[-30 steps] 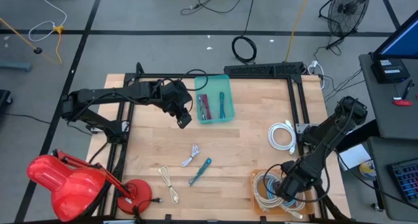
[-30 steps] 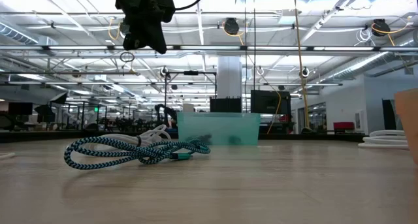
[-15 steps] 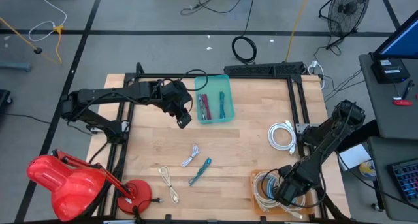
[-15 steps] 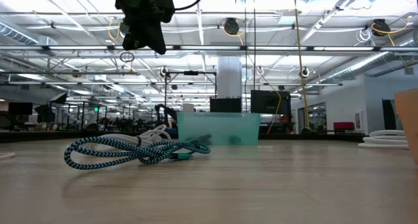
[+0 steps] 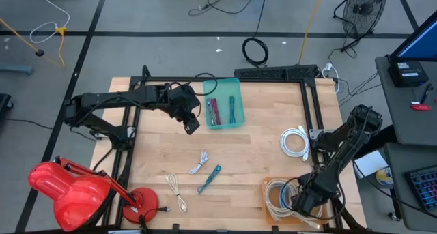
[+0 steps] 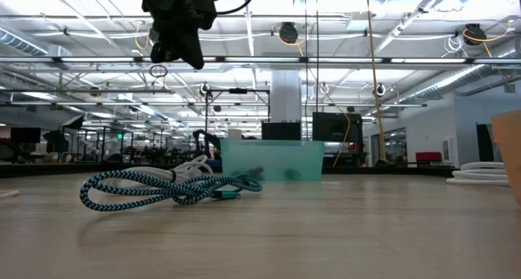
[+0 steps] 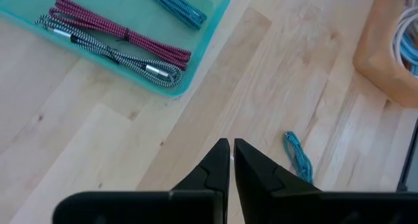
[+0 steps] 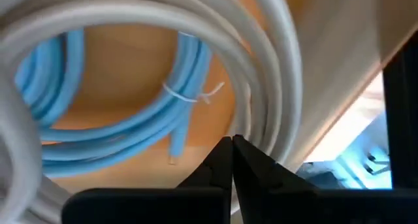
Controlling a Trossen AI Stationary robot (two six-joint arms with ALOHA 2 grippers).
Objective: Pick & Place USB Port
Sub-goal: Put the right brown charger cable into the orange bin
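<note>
**Right arm sinks into the orange bin, jaws pinched shut**

Since a second ago the right gripper (image 5: 305, 201) has dropped deeper into the orange bin (image 5: 268, 213) and its jaws have closed to touching; whether anything is caught between them cannot be told. The left gripper (image 5: 193, 125) has not moved, hovering closed and empty just beside the teal tray (image 5: 222, 85).

Inside the bin lie the coiled white cable (image 8: 261, 48) and blue cable (image 8: 117, 129), the task's things. They look light, limp and springy; a single strand may slip, so taking hold at the tied bundle seems safest.
</note>
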